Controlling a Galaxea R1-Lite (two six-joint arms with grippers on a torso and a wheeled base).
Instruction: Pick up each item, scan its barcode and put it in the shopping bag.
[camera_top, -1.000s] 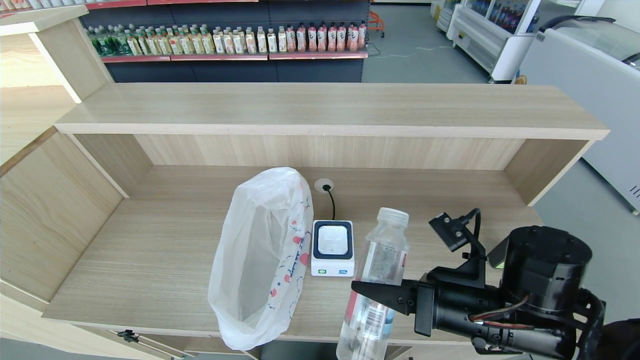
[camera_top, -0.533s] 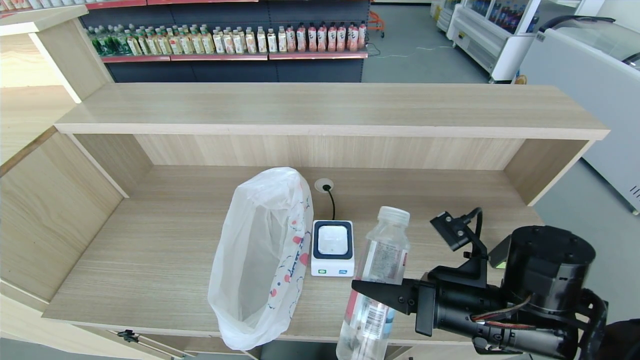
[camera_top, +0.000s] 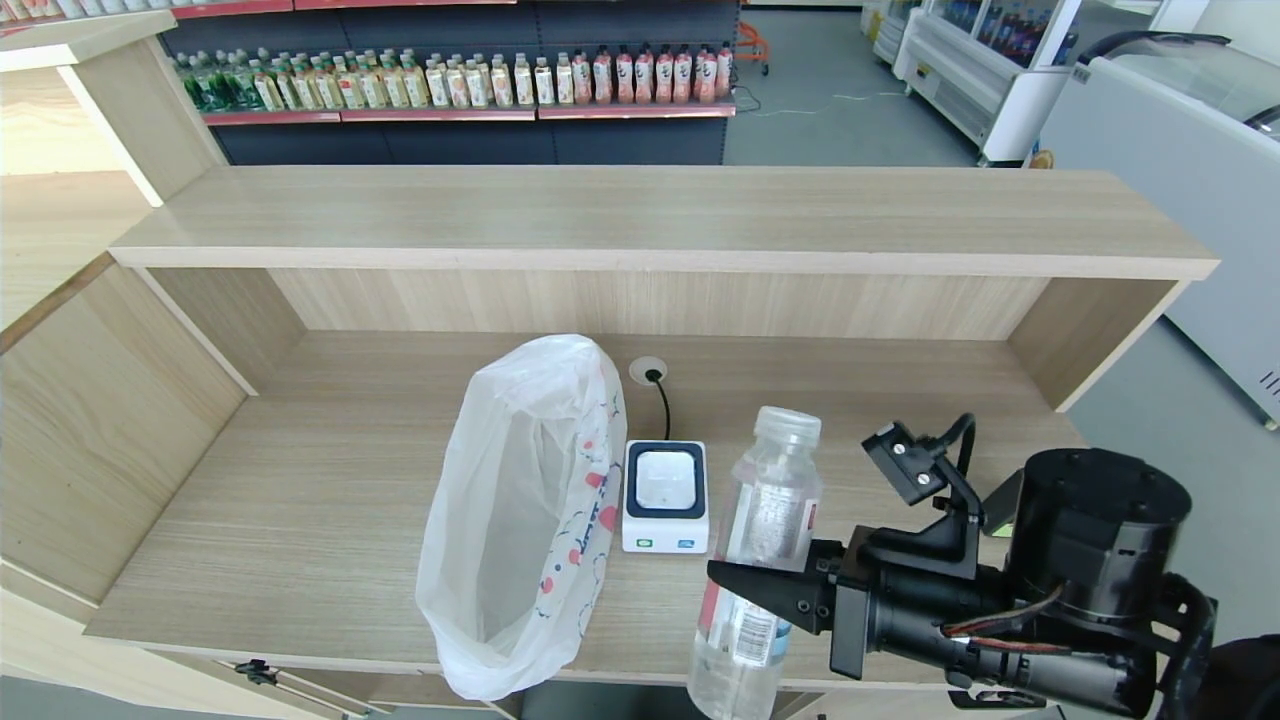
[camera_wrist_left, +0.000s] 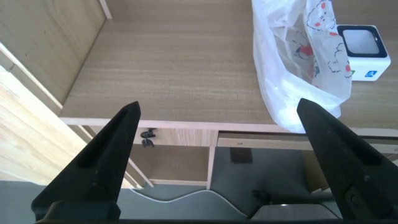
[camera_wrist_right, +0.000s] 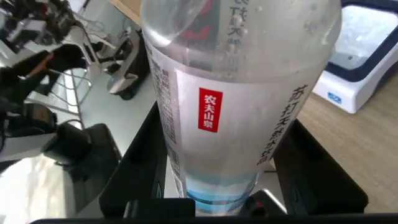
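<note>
Since a second ago your right claw (camera_top: 752, 598) has edged a touch to the robot's right and carried the water bottle (camera_top: 768, 515) with it; the bottle's foot has swung that way, so it stands a little closer to upright. Bag, scanner and cable lie as they did.

You have the right claw pinching the bottle across its lower half, one dark finger on each side of the label. The bottle is clear with a white cap, tilted slightly, cap uppermost. It hangs above the front edge of the wooden surface (camera_top: 320, 500), just beside the scanner's right side, and its foot reaches past that edge. You can see the barcode (camera_top: 752, 632) low on the label, turned toward the head camera.

The scanner (camera_top: 665, 495) is a small white box with a dark-framed window facing up, and its black cable (camera_top: 663, 405) runs back to a round port in the surface. The shopping bag (camera_top: 520, 520), white with red and blue print, stands open and touches the scanner's left side.

Your left claw (camera_wrist_left: 214, 155) is spread wide, holding nothing, out in front of the surface, short of its front edge, left of the bag.
</note>
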